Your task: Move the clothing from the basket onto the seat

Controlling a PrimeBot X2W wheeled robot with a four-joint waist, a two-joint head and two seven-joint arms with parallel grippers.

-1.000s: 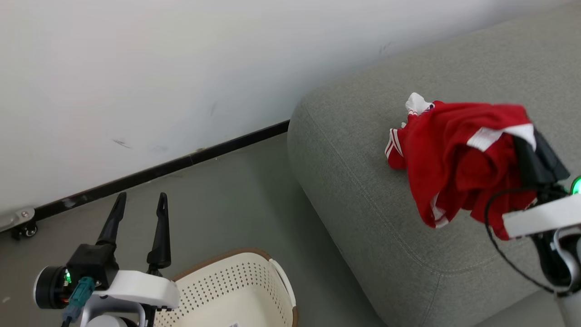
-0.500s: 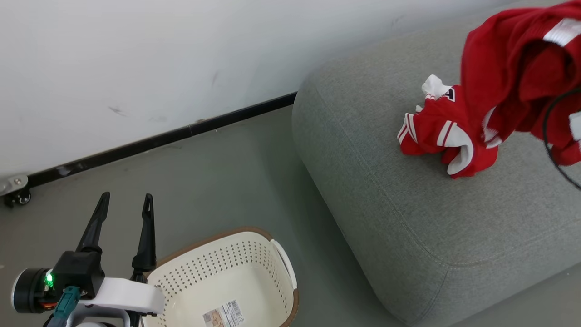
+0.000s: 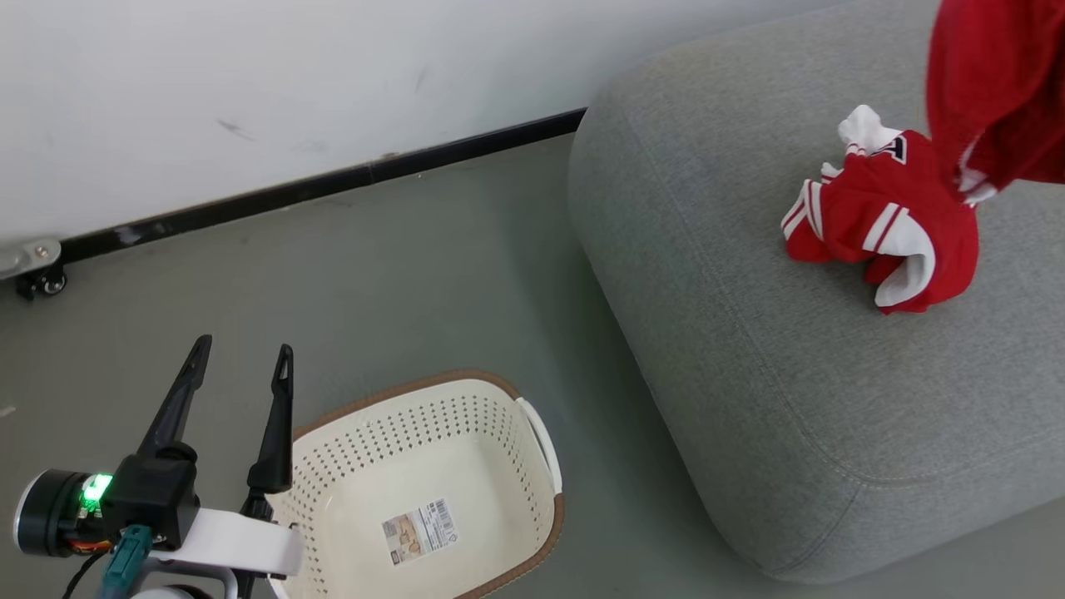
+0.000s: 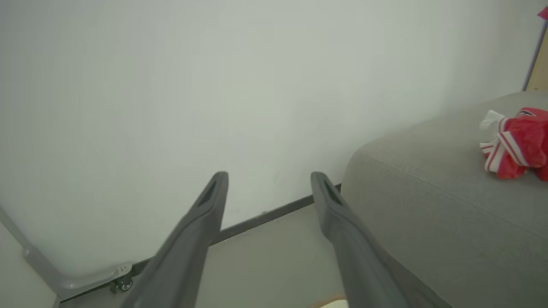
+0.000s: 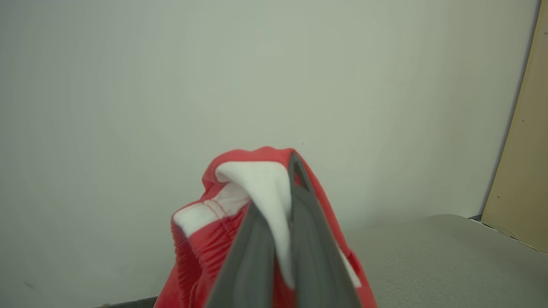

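1. Clothing [image 3: 890, 225] lies crumpled on the seat [image 3: 749, 349], right of frame; a second garment [image 3: 998, 83] is pinched in the right gripper's [image 5: 278, 192] closed jaws.
2. That garment has shifted to the upper right corner, uncovering the heap; release likely follows.
3. Basket [image 3: 416, 424], lower centre, looks emptied; left gripper [image 3: 241, 362] gapes, holding nothing.
4. The frame edge crops the held garment.

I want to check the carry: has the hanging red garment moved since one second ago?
Yes. Against the crumpled garment lying on the sofa, the hanging garment has gone up in the head view.
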